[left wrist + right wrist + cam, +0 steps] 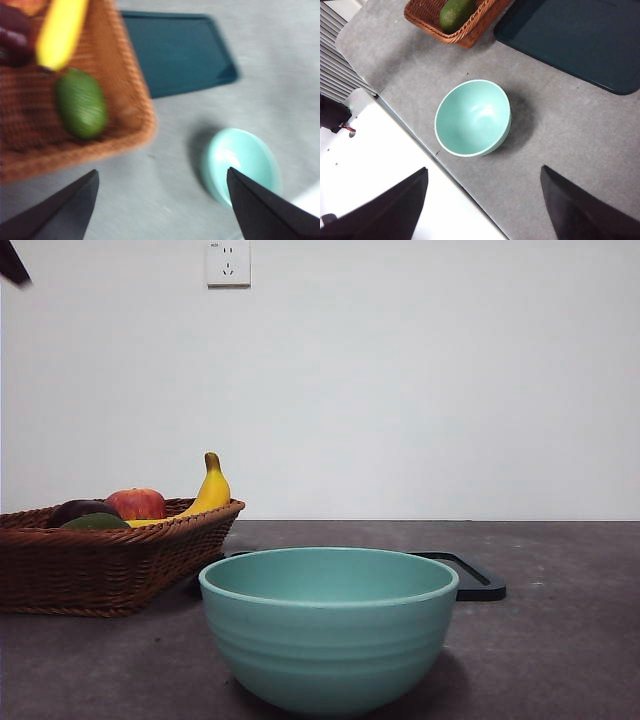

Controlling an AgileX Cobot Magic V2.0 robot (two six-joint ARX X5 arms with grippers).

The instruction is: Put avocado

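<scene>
The avocado [81,103] lies on its side in the wicker basket [130,95], close to the basket's near corner, its long axis flat on the weave and running roughly along the basket's side wall. It is a dark green oval with dull, faintly ridged skin, one end a little narrower than the other, and nothing covers it. Just beyond its far end rests the tip of a yellow banana [59,31], and off to the side of that sits a dark purple-maroon fruit [14,37]. From the front, only the avocado's rounded top [95,522] peeks over the basket's rim [120,565], with a red apple [136,503] behind it and the banana's stem [211,485] sticking up. A mint-green bowl [328,625] stands empty on the grey worktop [560,640], near the basket but apart from it, and a flat dark tray [575,40] lies beyond the bowl, beside the basket. The left claw [162,197] hangs above the bare worktop between basket and bowl, its black jaws spread wide and holding nothing; that view is blurred. The right claw [484,200] hovers high over the worktop's front edge near the bowl [473,118], jaws likewise wide apart and empty, with the avocado [454,14] well away from it.
</scene>
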